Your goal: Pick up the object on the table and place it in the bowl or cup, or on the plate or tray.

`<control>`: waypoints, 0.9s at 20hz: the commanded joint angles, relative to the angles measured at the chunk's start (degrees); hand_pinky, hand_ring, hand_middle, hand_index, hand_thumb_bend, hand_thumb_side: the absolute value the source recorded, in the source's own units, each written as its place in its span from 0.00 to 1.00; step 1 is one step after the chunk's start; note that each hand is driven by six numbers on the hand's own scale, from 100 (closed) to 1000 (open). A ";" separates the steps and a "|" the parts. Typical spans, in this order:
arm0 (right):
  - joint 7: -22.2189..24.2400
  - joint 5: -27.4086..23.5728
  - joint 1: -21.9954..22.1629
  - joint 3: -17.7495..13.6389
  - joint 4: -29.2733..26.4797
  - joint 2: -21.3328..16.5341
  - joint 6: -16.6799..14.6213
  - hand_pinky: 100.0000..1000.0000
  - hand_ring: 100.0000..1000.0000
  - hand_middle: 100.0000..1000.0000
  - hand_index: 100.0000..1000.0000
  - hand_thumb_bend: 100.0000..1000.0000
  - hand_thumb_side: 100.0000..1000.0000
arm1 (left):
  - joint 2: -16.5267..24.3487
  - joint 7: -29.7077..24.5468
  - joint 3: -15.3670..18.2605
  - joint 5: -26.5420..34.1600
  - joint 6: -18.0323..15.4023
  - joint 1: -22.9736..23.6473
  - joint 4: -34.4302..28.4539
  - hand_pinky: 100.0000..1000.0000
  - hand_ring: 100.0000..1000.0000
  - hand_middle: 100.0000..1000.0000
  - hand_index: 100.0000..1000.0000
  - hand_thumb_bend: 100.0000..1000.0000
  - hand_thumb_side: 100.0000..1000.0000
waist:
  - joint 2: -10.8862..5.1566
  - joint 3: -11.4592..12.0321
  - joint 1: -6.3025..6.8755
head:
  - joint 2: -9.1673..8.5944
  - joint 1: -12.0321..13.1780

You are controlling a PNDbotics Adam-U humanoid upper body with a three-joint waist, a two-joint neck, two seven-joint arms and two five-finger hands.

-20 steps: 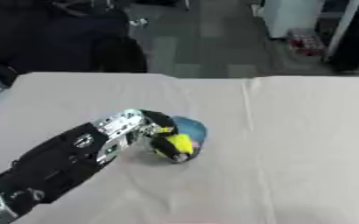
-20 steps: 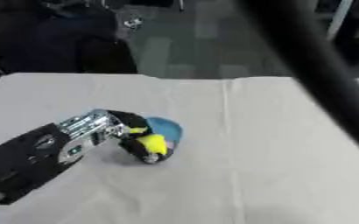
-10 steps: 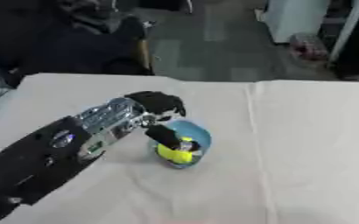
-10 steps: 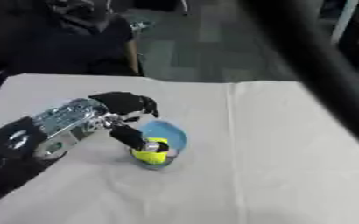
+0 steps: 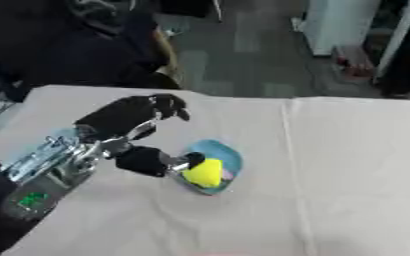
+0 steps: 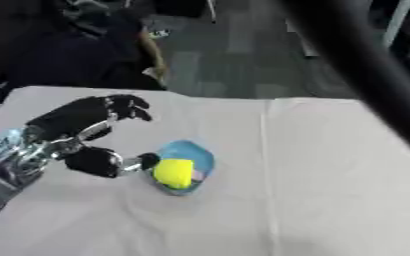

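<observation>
Left hand (image 5: 125, 132), black with silver joints, reaches in from the lower left over the counter (image 5: 357, 165), which is covered with a pale beige cloth. A small shallow light-blue bowl (image 5: 215, 162) sits on the cloth left of centre, upright with its open side up. A rounded bright yellow object (image 5: 205, 172) lies inside the bowl, against its nearer, left part; a small pinkish patch shows just beside the yellow object on its right, not identifiable. The thumb of the left hand extends in the air, high above the cloth, its black tip well above the bowl and the yellow object and touching neither. The fingers (image 5: 166, 104) are raised above and behind the thumb, bent at their tips and spread apart from it, well clear of the bowl and closed round nothing, so the hand reads as relaxed and released, with the yellow object resting in the bowl and not in a grasp. A fold or seam in the cloth (image 5: 292, 150) runs from the far edge towards the near edge, right of the bowl. In the right eye view a dark, blurred bar (image 6: 366, 65) crosses the upper right corner diagonally; cannot tell what it is. Right hand appears in neither view.
</observation>
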 commanded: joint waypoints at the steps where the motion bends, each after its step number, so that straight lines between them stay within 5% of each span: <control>1: -2.11 3.42 1.15 0.15 -0.78 0.84 0.37 0.06 0.34 0.39 0.10 0.00 0.94 | -1.46 10.82 4.50 3.57 -1.81 2.74 -0.96 0.55 0.67 0.81 0.79 0.34 0.89 | -0.91 1.11 -0.28 | 0.56 -2.33; 5: -4.27 9.32 4.09 1.68 -0.78 2.89 1.58 0.05 0.34 0.39 0.08 0.00 0.95 | -6.33 20.75 6.60 7.83 -3.10 5.59 -0.96 0.51 0.63 0.79 0.78 0.35 0.87 | -1.97 3.75 -0.99 | 1.83 -4.49; 13: -9.68 19.86 6.63 5.96 -0.78 6.73 4.00 0.05 0.34 0.39 0.06 0.00 0.95 | -17.13 30.17 7.62 8.75 -18.30 4.11 -0.96 0.52 0.61 0.76 0.77 0.37 0.83 | -2.11 5.96 -2.63 | 0.27 -7.99; 18: -11.75 21.83 6.34 7.45 -0.78 6.79 4.73 0.05 0.34 0.39 0.07 0.00 0.95 | -17.73 30.95 6.30 5.49 -26.04 4.90 -0.96 0.54 0.62 0.76 0.76 0.36 0.83 | -2.17 6.13 -2.75 | -1.73 -8.32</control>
